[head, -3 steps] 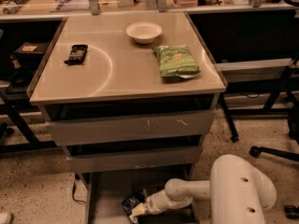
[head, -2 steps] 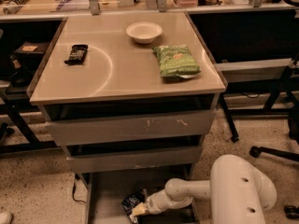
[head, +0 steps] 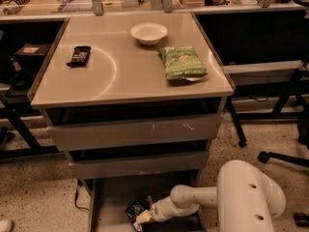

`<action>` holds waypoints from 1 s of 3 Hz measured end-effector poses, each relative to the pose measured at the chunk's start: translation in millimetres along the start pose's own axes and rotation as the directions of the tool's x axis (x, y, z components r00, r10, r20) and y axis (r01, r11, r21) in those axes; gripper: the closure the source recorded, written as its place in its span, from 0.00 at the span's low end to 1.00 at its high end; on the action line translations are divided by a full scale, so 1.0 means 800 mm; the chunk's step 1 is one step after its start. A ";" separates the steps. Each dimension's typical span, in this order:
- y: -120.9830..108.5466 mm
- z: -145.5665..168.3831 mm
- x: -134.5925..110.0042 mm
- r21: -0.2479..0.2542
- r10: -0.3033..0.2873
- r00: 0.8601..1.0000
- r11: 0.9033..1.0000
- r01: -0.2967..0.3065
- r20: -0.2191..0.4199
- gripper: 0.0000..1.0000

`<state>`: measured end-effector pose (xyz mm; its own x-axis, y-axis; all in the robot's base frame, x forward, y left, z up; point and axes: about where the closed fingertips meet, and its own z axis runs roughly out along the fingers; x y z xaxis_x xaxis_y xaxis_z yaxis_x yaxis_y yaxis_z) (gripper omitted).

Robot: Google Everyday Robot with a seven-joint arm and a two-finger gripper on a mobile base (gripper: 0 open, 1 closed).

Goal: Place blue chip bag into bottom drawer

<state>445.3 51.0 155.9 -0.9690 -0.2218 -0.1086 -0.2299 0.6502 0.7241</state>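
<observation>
The blue chip bag is low inside the bottom drawer, near its front middle, and looks to rest on the grey floor. My gripper is in the drawer too, right against the bag's front right edge. My white arm reaches in from the lower right. The bag's near end is hidden behind the gripper.
Two upper grey drawer fronts are closed above the open drawer. On the cabinet top lie a green chip bag, a white bowl and a small black packet. Chair legs stand at the right.
</observation>
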 end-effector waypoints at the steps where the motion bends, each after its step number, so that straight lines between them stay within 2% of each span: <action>1: 0.000 0.000 0.000 0.000 0.000 1.000 1.000 0.000 0.000 0.13; 2: 0.000 0.000 0.000 0.000 0.000 1.000 1.000 0.000 0.000 0.00; 3: 0.000 0.000 0.000 0.000 0.000 1.000 1.000 0.000 0.000 0.00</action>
